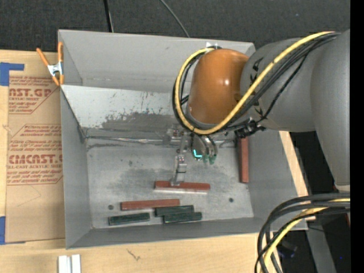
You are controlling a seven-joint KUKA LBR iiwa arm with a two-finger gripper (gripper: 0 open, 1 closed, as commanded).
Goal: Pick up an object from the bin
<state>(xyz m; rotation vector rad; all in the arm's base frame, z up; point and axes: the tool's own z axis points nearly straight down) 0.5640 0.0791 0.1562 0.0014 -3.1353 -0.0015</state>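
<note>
So the arm (307, 84) comes in from the right, big and grey, and hangs over the far right part of the grey metal bin (74, 152). Its wrist points pretty much straight down, with the rounded orange cover (216, 84) on top and yellow and black cables (259, 84) looped around it. There's a small teal light (198, 154) glowing under the cover.

The gripper (180, 172) sticks down from below that cover as a thin vertical bit of metal, roughly mid-bin. Its tip sits right at the far edge of a flat red-brown bar (190, 187) lying crosswise on the bin floor, about over the bar's left half. It looks like it's touching or just above the bar, I honestly can't call which. Whether the gripper is open or closed, I can't tell from this angle either, and nothing is visibly gripped.

The rest of the stuff sits closer to the near wall:
- a second red-brown bar (149, 205), just nearer and left of the first one, lying almost parallel to it
- a dark green bar (129, 220) near the front left
- a pair of dark green bars (179, 214) side by side, just right of that one

One more red-brown bar (243, 159) lies lengthwise along the right wall, partly under the arm.
</note>
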